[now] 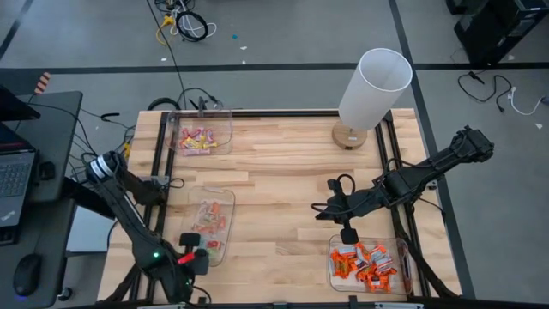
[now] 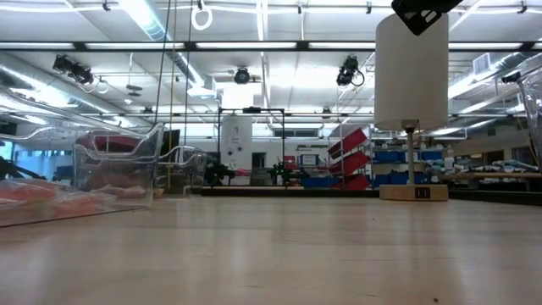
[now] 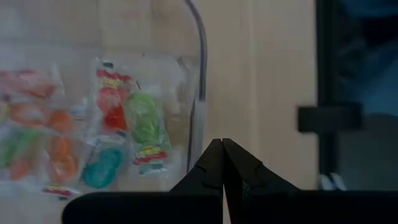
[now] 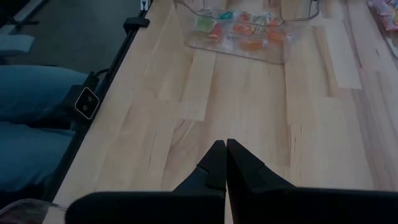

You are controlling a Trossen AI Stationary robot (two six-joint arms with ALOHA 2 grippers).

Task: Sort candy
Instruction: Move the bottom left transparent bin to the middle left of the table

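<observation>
Pale candy with green and red (image 3: 124,118) lies in a clear bin (image 1: 212,221) at the table's near left. Pink and yellow candy (image 1: 197,139) fills a bin at the far left. Orange candy (image 1: 367,263) fills a bin at the near right. My left gripper (image 3: 222,144) is shut and empty. It points steeply down just outside the near-left bin's wall (image 3: 198,93), by that bin's near end (image 1: 204,254). My right gripper (image 4: 225,144) is shut and empty. It hangs above bare table (image 1: 322,209) left of the orange bin and points toward the near-left bin (image 4: 239,31).
A tall white cylinder on a wooden foot (image 1: 373,86) stands at the far right. Black rails (image 1: 163,184) run along the table's edges. Bare wood (image 1: 283,189) lies between the bins. A laptop and a mouse (image 1: 26,275) sit on a side desk to the left.
</observation>
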